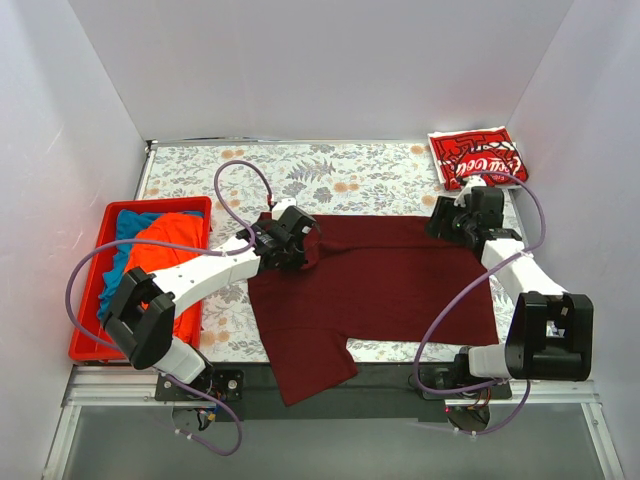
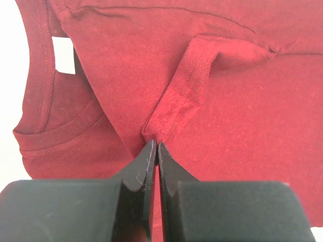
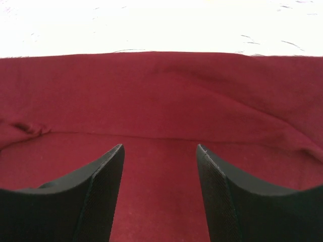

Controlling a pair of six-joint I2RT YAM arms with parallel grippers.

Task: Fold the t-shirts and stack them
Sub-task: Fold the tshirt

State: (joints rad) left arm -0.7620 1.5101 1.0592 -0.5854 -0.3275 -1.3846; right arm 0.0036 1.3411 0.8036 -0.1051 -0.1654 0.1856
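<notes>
The maroon t-shirt (image 1: 370, 290) is being spread flat across the middle of the table (image 1: 350, 175), collar end to the left, with one sleeve being left trailing past the near edge. A ridge of hemmed cloth beside the collar is being pinched by the left gripper (image 2: 155, 146). The red t-shirt with white print (image 1: 476, 157) is being kept folded at the far right corner. The orange t-shirt (image 1: 165, 255) is being kept crumpled over the blue t-shirt (image 1: 130, 225) in the red bin (image 1: 150, 204).

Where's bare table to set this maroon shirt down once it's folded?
Best: the far strip of table beyond the maroon shirt, left of the printed red shirt. Crowded: between bin and maroon shirt, where the left arm crosses.
</notes>
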